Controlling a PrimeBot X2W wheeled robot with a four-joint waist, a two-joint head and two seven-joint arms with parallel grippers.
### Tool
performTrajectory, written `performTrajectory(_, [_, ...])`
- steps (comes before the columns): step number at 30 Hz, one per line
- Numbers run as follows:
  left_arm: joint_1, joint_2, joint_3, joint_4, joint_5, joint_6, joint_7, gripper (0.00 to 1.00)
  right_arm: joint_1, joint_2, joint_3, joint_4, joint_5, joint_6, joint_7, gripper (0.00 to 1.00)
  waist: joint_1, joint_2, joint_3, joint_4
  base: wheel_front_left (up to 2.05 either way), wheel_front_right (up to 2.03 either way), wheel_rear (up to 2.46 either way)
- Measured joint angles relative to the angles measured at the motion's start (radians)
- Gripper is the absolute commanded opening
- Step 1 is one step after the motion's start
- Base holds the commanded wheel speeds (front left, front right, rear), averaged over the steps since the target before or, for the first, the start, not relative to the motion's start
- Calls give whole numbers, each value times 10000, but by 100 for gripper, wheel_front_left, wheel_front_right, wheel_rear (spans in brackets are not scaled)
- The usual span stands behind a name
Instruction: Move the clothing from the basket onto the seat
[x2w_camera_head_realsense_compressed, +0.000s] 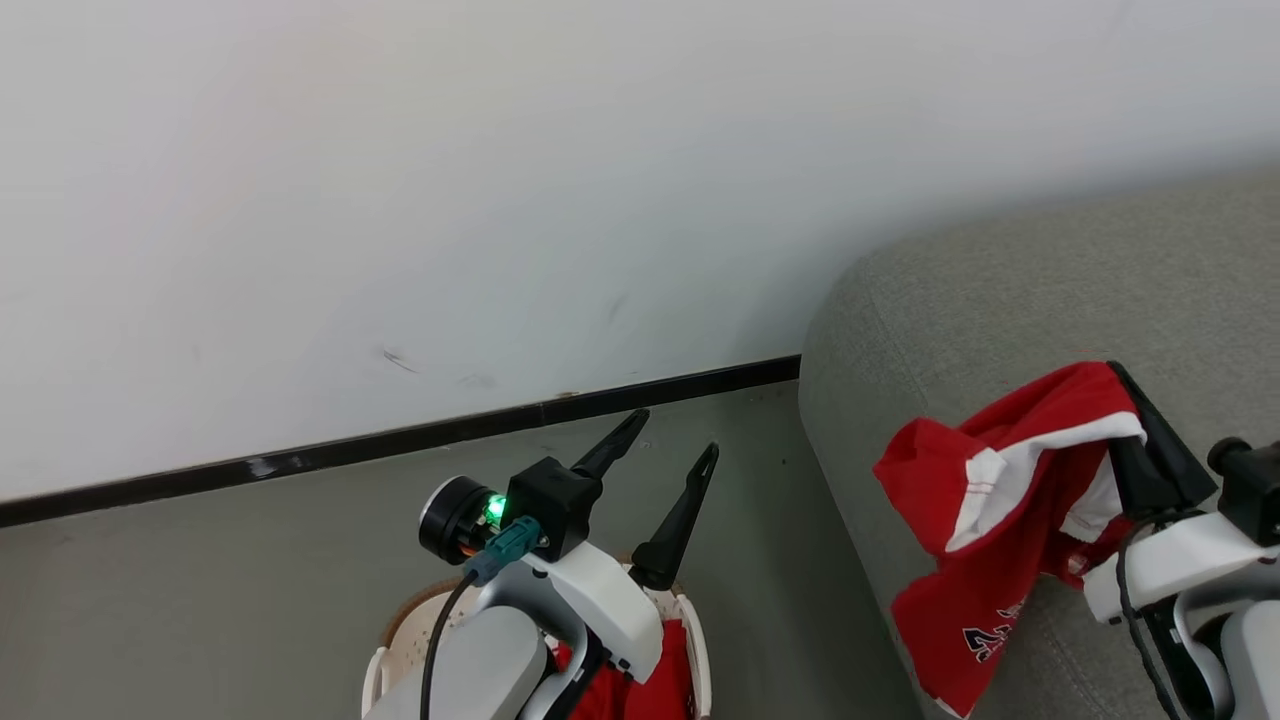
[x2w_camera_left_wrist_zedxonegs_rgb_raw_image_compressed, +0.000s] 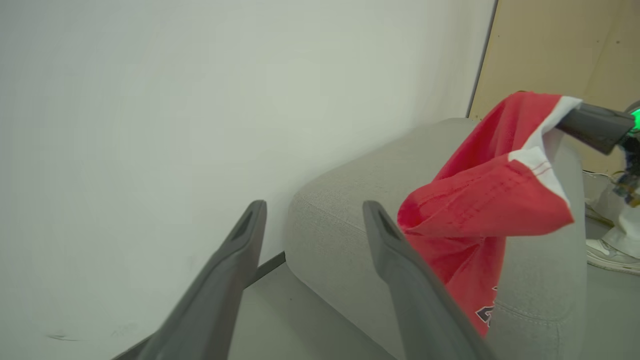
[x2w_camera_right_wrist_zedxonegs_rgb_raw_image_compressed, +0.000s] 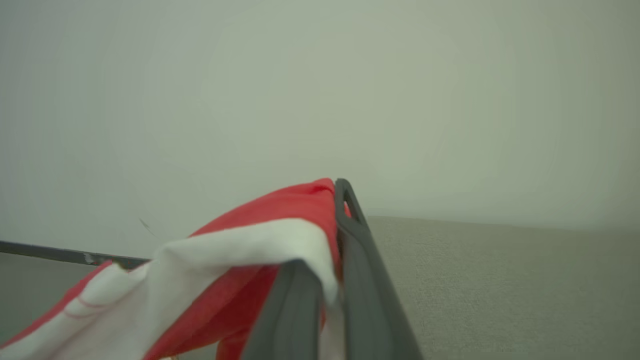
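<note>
The right end effector (x2w_camera_head_realsense_compressed: 1130, 400) clamps the clothing (x2w_camera_head_realsense_compressed: 1000, 500) by its white trim above the seat (x2w_camera_head_realsense_compressed: 1050, 290); the left end effector (x2w_camera_head_realsense_compressed: 675, 433) gapes empty. The fabric looks soft and light, so a bunched fold should be the best place to pinch.

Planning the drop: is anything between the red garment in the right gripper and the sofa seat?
Nothing visible. The red garment hangs from the shut right gripper over the corner of the grey seat, its lower part lying against the seat's edge.

1. I see the clothing (x2w_camera_head_realsense_compressed: 930, 490) as bright red with white bands and dark lettering.
2. The seat (x2w_camera_head_realsense_compressed: 1050, 290) reads plain grey.
3. The basket (x2w_camera_head_realsense_compressed: 400, 618) looks cream, with a brown rim.
</note>
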Motion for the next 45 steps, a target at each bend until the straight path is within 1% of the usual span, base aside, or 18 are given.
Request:
performTrajectory(7, [214,4,-102,19,-130,-8,-174,100,568,46,-77,-512,-58,0,0,0,0,0,-69,-454,0,0,0])
performTrajectory(10, [377,4,-171,23,-163,-8,-184,100,567,-13,173,-546,86,0,0,0,0,0,-74,-633,0,0,0])
performTrajectory(15, [411,4,-217,35,-159,8,-259,100,289,-472,1007,-326,382,0,0,0,0,0,-6,-872,0,0,0])
performTrajectory(18, [411,6,-213,33,-123,25,-261,100,-510,-779,1047,-173,746,0,59,0,0,0,113,-957,0,0,0])
performTrajectory(21, [410,10,-211,-6,-42,96,-263,100,-1708,-926,723,19,1331,0,257,0,0,0,272,-1011,0,0,0])
performTrajectory(28, [392,157,-232,-272,313,199,-274,100,-4092,-2075,-6,698,1442,0,915,0,0,0,740,-1036,0,0,0])
performTrajectory(31, [373,282,-267,-426,431,291,-270,100,-4800,-2702,-161,1175,1244,0,1145,0,0,0,967,-1009,0,0,0])
performTrajectory(35, [320,339,-326,-665,566,372,-230,100,-5375,-3294,-711,1833,1170,0,1231,0,0,0,1295,-952,0,0,0])
performTrajectory(36, [320,339,-326,-665,566,372,-230,100,-5375,-3294,-711,1833,1170,0,1231,0,0,0,1295,-952,0,0,0])
performTrajectory(38, [219,368,-345,-798,623,407,-153,100,-5529,-3526,-792,2134,1085,0,1231,0,0,0,1467,-915,0,0,0])
performTrajectory(45, [-115,504,-504,-1233,1016,537,105,100,-5674,-3893,-1544,3243,947,0,1120,0,0,-1,2105,-773,0,0,0])
